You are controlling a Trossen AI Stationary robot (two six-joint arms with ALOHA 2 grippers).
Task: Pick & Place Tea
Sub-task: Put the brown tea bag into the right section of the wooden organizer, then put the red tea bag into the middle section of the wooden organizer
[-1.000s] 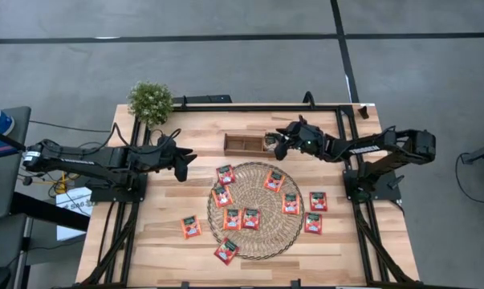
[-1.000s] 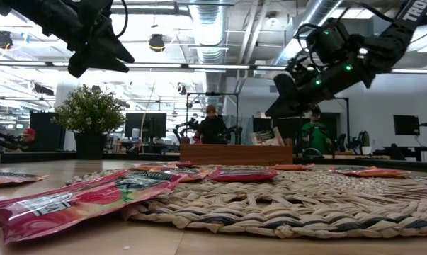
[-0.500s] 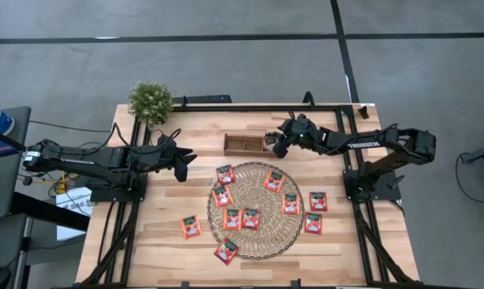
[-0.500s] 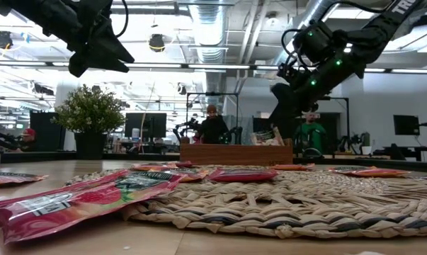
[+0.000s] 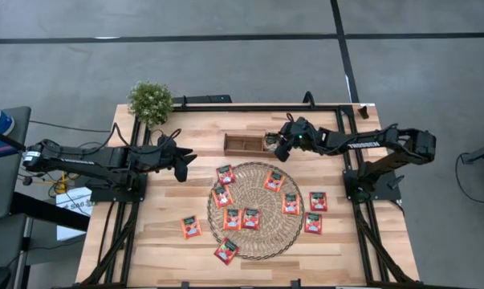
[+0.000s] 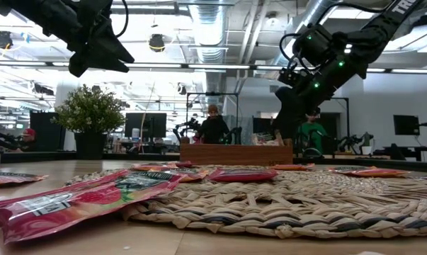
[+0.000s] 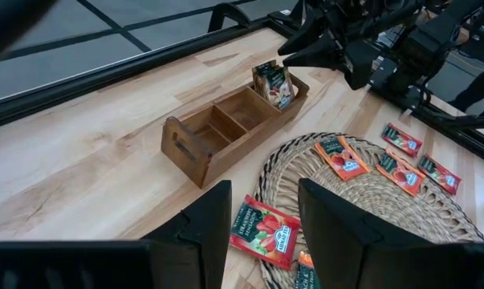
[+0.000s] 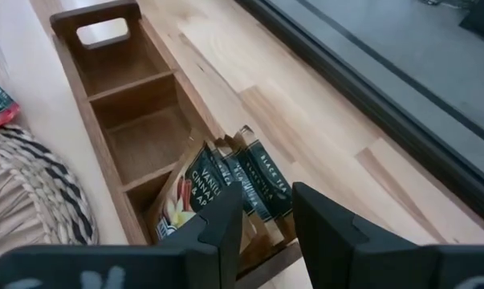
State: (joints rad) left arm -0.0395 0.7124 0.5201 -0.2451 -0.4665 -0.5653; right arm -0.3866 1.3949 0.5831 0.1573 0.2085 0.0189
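Note:
Several red-orange tea sachets [image 5: 250, 217] lie flat on the round woven mat [image 5: 262, 238], and a few more [image 5: 191, 227] lie on the wood beside it. A few sachets [image 8: 201, 193] stand on edge in the right end compartment of the wooden tray [image 5: 243, 144]. My right gripper [image 8: 267, 217] hovers open just above them, slanting down, with nothing between its fingers. It also shows in the high view [image 5: 275, 146] and the low view [image 6: 280, 131]. My left gripper [image 5: 183, 164] waits open and raised over the table's left part, empty.
A small potted plant [image 5: 151, 101] stands at the far left corner. The tray's other two compartments [image 7: 225, 120] hold nothing. Bare wood lies along the near edge and left of the mat. People and screens show in the room behind the table.
My right gripper has tipped more steeply downward over the tray's right end compartment and rolled a little, staying almost in place. The sachets and my left arm have kept still.

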